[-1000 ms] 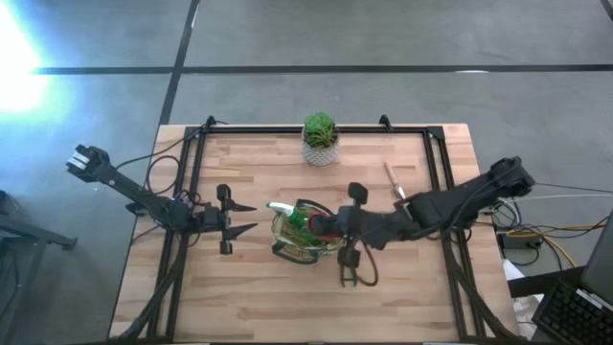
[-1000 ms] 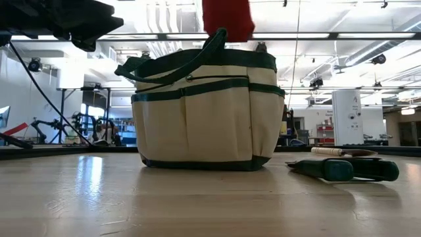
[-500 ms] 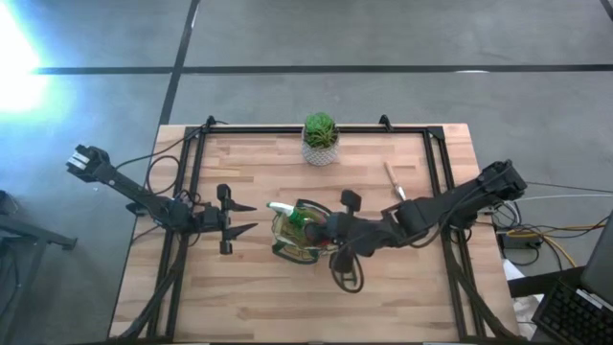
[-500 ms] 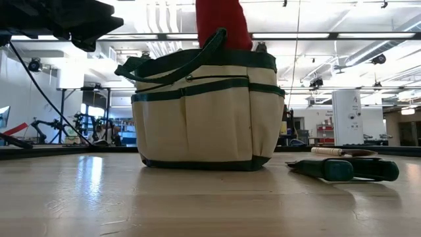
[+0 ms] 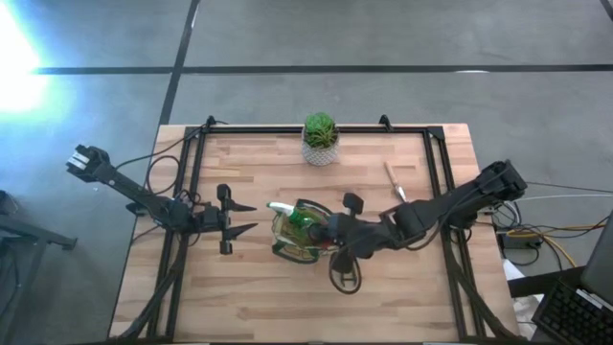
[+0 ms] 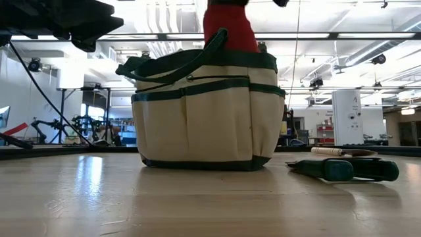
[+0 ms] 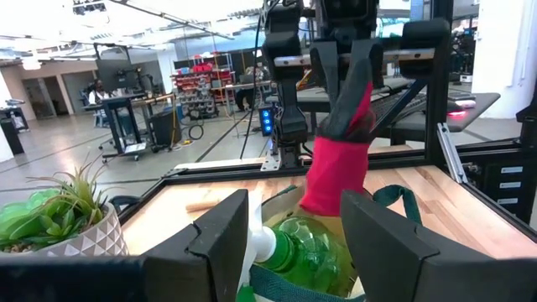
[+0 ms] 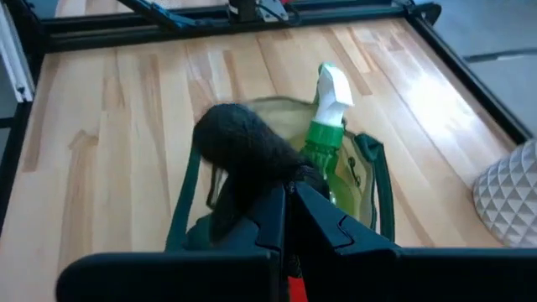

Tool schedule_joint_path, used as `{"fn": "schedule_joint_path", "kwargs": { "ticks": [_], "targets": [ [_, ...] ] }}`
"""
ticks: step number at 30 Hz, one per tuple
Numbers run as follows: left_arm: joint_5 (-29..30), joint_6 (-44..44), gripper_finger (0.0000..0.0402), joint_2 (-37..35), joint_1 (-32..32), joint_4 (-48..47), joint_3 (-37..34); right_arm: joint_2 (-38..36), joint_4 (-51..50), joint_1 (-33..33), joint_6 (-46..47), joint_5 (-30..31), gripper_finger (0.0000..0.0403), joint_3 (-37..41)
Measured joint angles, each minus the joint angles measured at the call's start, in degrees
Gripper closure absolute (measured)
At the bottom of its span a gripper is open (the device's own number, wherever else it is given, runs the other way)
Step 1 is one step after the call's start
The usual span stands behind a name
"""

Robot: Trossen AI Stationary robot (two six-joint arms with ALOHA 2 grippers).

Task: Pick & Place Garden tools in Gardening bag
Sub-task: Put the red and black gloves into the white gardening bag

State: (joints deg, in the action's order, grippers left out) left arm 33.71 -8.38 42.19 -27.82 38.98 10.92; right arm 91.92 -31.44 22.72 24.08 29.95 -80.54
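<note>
The left tool (image 5: 230, 220) waits at nine o'clock on the desk (image 5: 259, 297), fingers spread wide and holding nothing; at the desk's centre sits the gardening bag (image 5: 302, 233), a green spray bottle (image 5: 299, 220) lying in its mouth; the right tool (image 7: 348, 101), fingers pinched on the red-and-black garden glove (image 7: 336, 172), holds it in the bag's mouth; pruners (image 6: 345, 169) lie at five o'clock from the bag; a wooden-handled tool (image 5: 394, 181) lies at two o'clock.

Your left gripper (image 7: 289, 243): jaws spread apart. Green spray bottle (image 7: 306, 252) sits between them, inside gardening bag (image 7: 401, 204). Beyond, right gripper (image 7: 348, 101) clamps red-and-black garden glove (image 7: 334, 172) above bag. Potted plant (image 7: 63, 222) beside jaws.
</note>
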Motion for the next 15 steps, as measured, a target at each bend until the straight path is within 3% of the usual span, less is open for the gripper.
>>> {"fn": "schedule_joint_path", "kwargs": {
  "ticks": [15],
  "targets": [
    [0.00,0.48,0.0209,0.00,0.01,0.00,0.00,-0.02,0.57,-0.37,5.84,-1.96,0.0395,5.15]
  ]
}}
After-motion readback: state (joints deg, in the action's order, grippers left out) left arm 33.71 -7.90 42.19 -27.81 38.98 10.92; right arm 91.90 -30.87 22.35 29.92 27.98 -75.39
